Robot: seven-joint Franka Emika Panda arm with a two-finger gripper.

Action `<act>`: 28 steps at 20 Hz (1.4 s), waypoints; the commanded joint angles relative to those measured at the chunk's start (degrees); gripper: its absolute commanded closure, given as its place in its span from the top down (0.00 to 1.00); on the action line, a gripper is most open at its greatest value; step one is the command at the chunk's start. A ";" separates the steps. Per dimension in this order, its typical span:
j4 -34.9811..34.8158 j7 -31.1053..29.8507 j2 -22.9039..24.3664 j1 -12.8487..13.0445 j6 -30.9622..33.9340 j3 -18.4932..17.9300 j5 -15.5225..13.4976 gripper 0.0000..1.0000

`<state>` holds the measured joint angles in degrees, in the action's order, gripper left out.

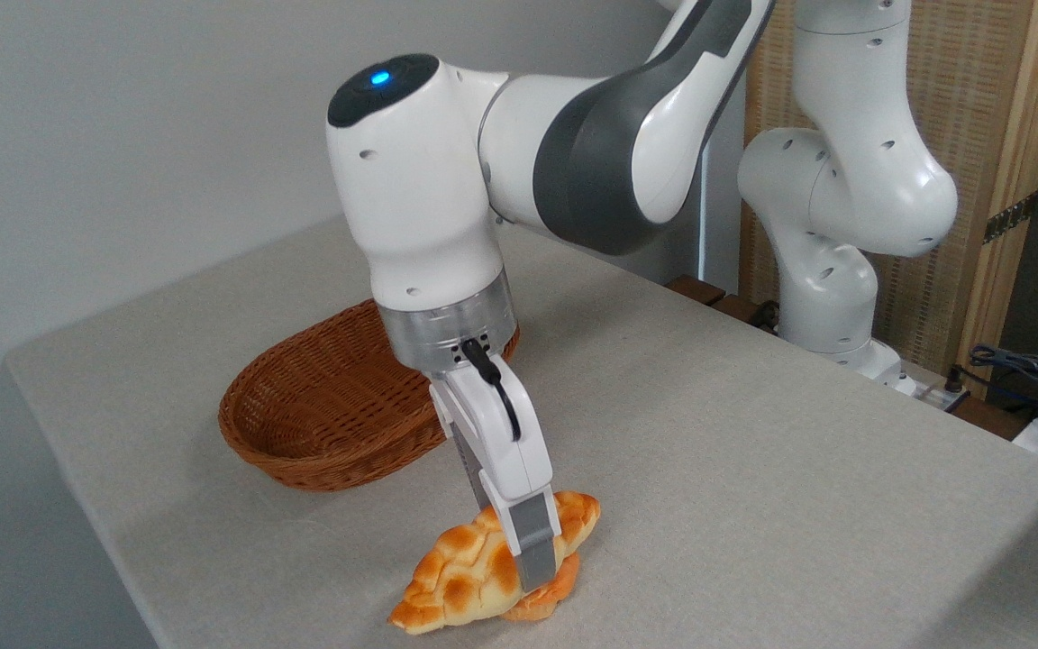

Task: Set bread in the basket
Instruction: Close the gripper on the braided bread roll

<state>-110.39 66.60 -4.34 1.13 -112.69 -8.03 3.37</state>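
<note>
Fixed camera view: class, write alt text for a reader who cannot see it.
A white robot arm's gripper straddles a braided loaf lying over a small orange bun on a grey table. An empty wicker basket sits behind.

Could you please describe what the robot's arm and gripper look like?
The arm is glossy white with rounded segments, dark grey joint covers and a blue light on top of one joint. A silver metal ring joins the wrist to the white gripper, which has grey fingers. A short black cable loops along the gripper's body.
</note>
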 commanded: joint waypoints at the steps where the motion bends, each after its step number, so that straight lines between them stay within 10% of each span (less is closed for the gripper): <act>1: -0.88 0.90 -0.32 0.37 -2.79 -0.14 0.67 0.97; 6: -0.79 0.90 -0.67 0.37 -3.32 -0.05 -0.03 0.50; 28: -0.53 0.54 -0.58 0.37 -3.23 0.04 -0.65 0.51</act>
<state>-110.74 66.61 -5.11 1.24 -114.84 -7.87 3.37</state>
